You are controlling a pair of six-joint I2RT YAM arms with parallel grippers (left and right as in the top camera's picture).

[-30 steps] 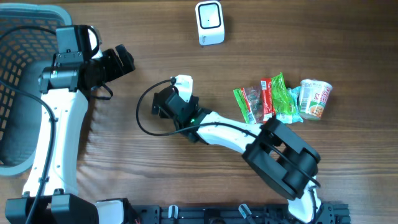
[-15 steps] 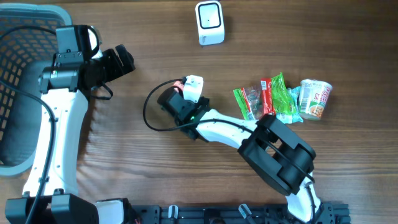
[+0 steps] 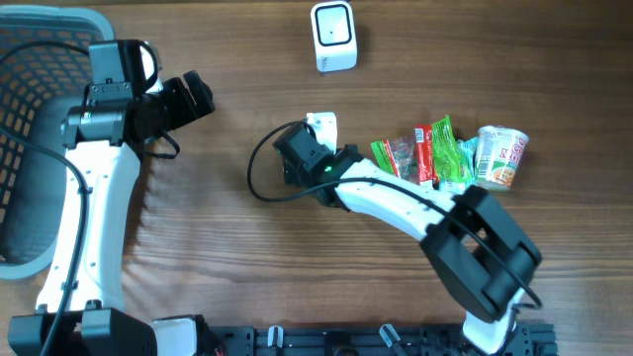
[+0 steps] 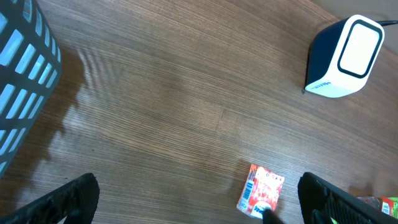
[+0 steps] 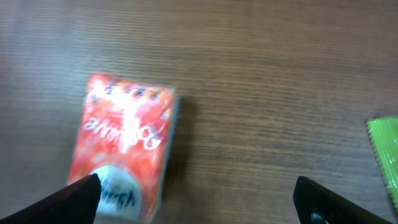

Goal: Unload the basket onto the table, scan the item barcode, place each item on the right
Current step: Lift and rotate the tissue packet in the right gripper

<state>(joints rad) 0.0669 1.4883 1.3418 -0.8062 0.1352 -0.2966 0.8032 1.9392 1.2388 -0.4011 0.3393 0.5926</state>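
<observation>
My right claw hangs wide open over the tabletop with nothing in it; the red packet lies flat just under it, not centred in the gap but off toward my left finger, whose tip overlaps the packet's near corner; the other finger has only bare wood beside it. The packet's long axis runs away from me, slightly tipped, so it crosses the line between my fingers and they would meet its narrow width; I judge that the claw must slide sideways over the packet before it can close squarely.

Taken from the scanner, the packet sits on the side nearer my base, apart from it, with bare wood between; my left claw, also fully open and empty, is off to the scanner's left and well apart from the packet, so the right arm is plainly the nearer one; a green wrapper pokes in on the scanner's near right.

The packet's near end shows just inside the bottom edge of the right wrist view, which is blurred; its print is unreadable and I make out no barcode on the upper face; the left wrist view shows a pale strip along one long edge that may carry bars, too small to tell; from overhead my claw covers most of the packet.
</observation>
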